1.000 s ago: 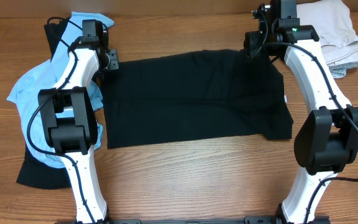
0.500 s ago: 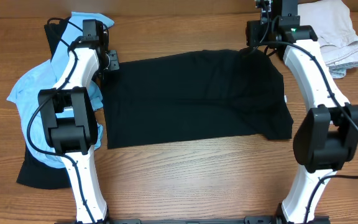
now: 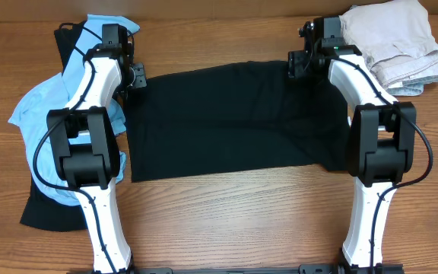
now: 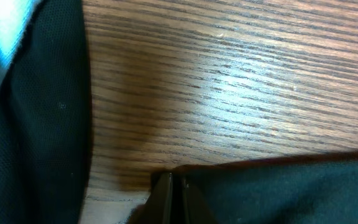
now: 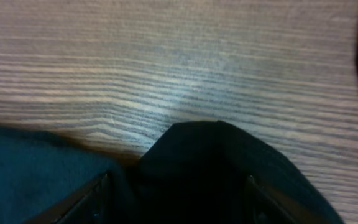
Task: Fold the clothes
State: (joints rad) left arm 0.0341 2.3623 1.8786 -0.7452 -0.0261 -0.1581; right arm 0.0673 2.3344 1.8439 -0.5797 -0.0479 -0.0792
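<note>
Reviewing from the near edge of the table [image 3: 226, 221], the black garment [image 3: 234, 122] lies spread flat at centre between the 2 arms, its near hem fairly straight and unfolded; no fold is yet made. At the garment's far left corner the left gripper [image 3: 137, 74] sits low, and its wrist view shows the jaws drawn almost together on the cloth's edge, apparently pinching it. At the far right corner the right gripper [image 3: 295, 65] has its fingers [image 5: 101, 190] standing well apart with a hump of black cloth between them; whether they actually bite cannot be told. Beside the left arm lie a light blue garment [image 3: 33, 106] and another dark item [image 3: 40, 209]; a beige pile [image 3: 394, 38] lies at the far right, just beyond the right gripper. Assessment: the step in hand is securing both far corners. Recommend confirming the right grip before lifting, raising both corners evenly, carrying them toward the near hem with the edge kept taut, and avoiding the neighbouring piles.
</note>
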